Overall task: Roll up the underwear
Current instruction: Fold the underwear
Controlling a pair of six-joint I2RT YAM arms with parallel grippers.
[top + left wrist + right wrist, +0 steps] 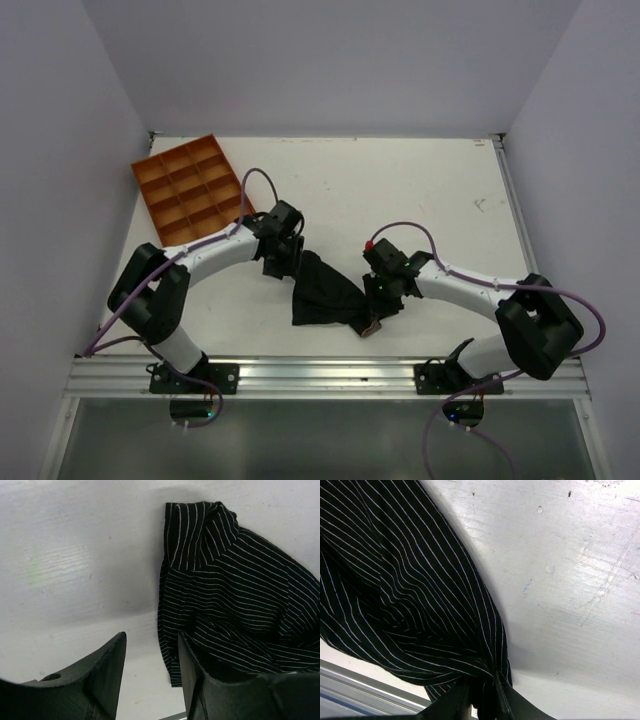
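The underwear [325,292] is black fabric with thin white stripes, lying bunched on the white table between my two grippers; a reddish-brown edge shows at its near right corner. My left gripper [280,262] is open and empty at the garment's left edge. In the left wrist view [150,680] bare table lies between its fingers, and the striped underwear [235,610] lies just past the right finger. My right gripper [378,300] is shut on the underwear's right corner. In the right wrist view the fabric [410,595] gathers into a pinch between its fingers [482,700].
An orange compartment tray [190,187] sits at the back left of the table. An aluminium rail [330,375] runs along the near edge, close in front of the garment, and also shows in the right wrist view [360,690]. White walls enclose the table.
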